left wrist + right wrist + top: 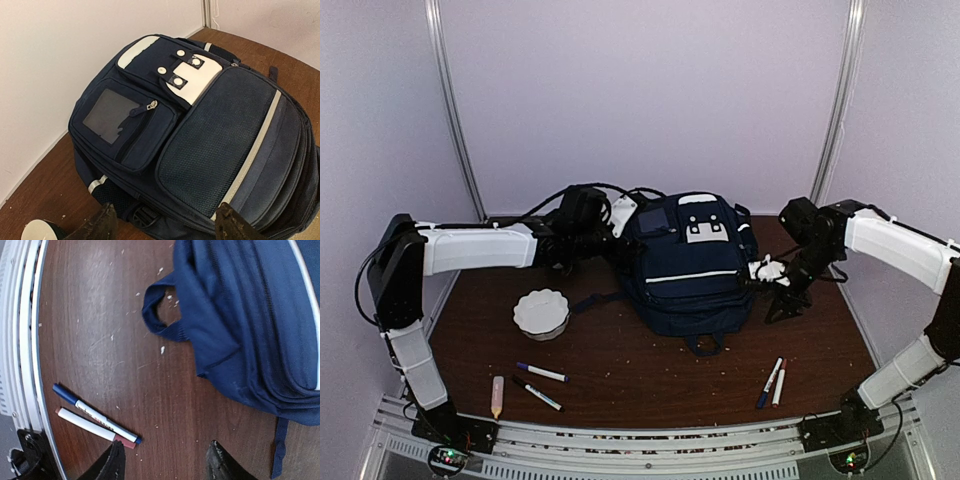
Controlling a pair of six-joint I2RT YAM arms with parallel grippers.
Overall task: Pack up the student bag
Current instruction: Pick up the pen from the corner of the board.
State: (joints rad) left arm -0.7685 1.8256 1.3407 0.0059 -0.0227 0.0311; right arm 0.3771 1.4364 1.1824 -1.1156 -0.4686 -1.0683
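Note:
The student bag (690,265), navy with thin white stripes and white buckle patches, lies flat at the table's middle back. In the left wrist view its front pockets (220,135) fill the frame, and my left gripper (167,226) hovers open just off its lower edge, holding nothing. From the top camera the left gripper (623,215) is at the bag's upper left corner. My right gripper (778,300) hangs beside the bag's right side. Its fingers (167,462) stand apart over bare wood, nothing between them, with the bag (250,315) and its handle loop (160,310) ahead.
A blue-capped marker (95,415) and a red-capped marker (90,427) lie in front of the right gripper, near the front rail (22,340). A white scalloped bowl (541,313) sits left of the bag. Two more markers (542,372) and a small tube (497,395) lie front left.

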